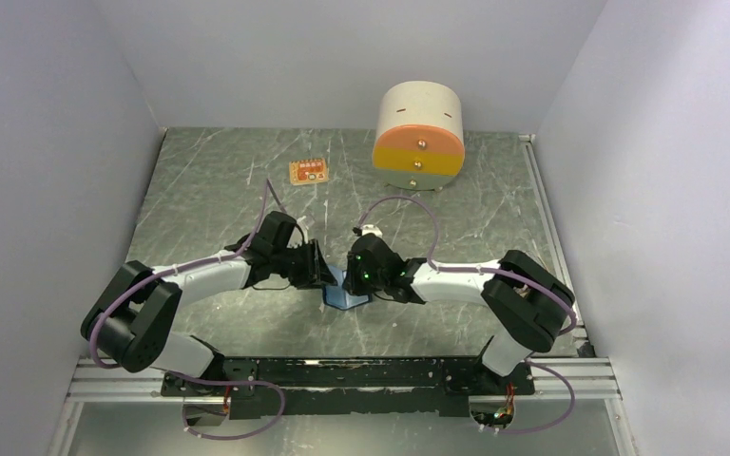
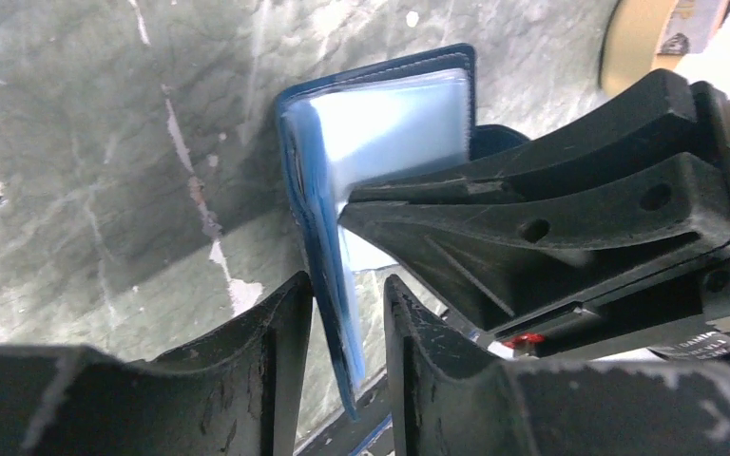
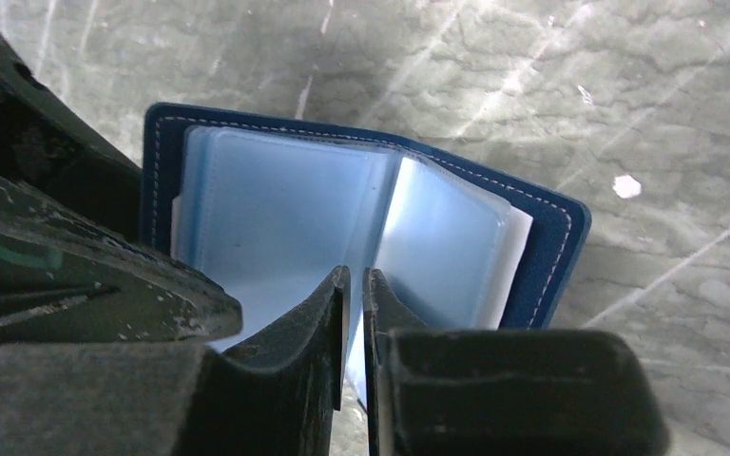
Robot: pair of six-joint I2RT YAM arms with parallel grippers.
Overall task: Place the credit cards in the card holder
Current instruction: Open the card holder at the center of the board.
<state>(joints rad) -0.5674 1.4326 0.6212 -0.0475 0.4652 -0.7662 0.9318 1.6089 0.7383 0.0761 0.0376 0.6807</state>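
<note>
The card holder [image 1: 347, 296] stands open between my two grippers in the middle of the table, navy outside with clear light-blue sleeves [image 3: 276, 218] inside. My left gripper [image 2: 347, 285] is open. The holder's navy cover [image 2: 328, 313] hangs edge-on between its fingers, with a gap on the right side. My right gripper [image 3: 356, 275] reaches in from the other side and is shut on one thin sleeve leaf near the spine. In the left wrist view its black fingers [image 2: 494, 218] cross in front of the holder [image 2: 390, 123]. The credit cards are out of view.
A small orange tag [image 1: 309, 172] lies on the grey marbled table [image 1: 219, 190] at the back left. A cream-and-orange round drawer unit [image 1: 419, 128] stands at the back right. Grey walls close in both sides.
</note>
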